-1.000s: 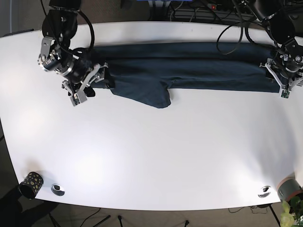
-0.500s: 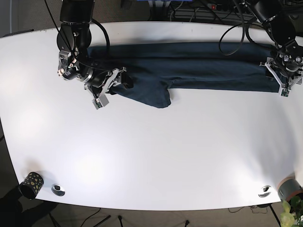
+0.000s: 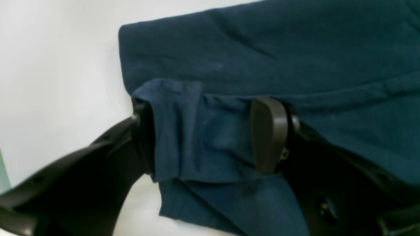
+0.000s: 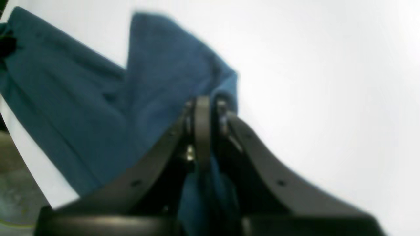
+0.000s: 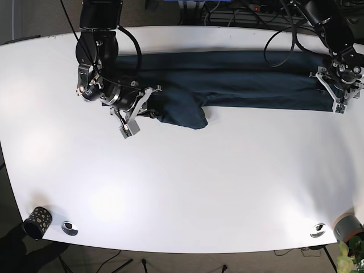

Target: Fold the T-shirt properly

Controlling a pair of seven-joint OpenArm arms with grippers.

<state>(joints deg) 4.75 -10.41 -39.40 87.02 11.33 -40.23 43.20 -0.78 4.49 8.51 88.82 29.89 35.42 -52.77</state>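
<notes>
Table (image 5: 182, 187): white top, most of it bare; you work only along its far edge.
T-shirt (image 5: 239, 79): dark blue, lying as a long band across the far side of the table, one flap hanging toward you near the middle.
Right gripper (image 5: 138, 106): on the base view's left, at the shirt's end; wrist view shows its jaws pressed together with blue cloth (image 4: 200, 193) pinched between them.
Left gripper (image 5: 340, 90): at the opposite end, base view's right; wrist view shows fabric (image 3: 203, 137) bunched between the two pads, jaws still apart around the bunch, so you have no hold there.
Step, as judged: you tuck the right-held bulge back into line with the band, keeping its full length.
Do it well: keep the left end flat.
Lift: raise the right-held bulge enough that the flap doesn't drag.
Line: bring the bulge in toward the band so edges line up.
Risk: bunched cloth slipping from the left pads.
</notes>
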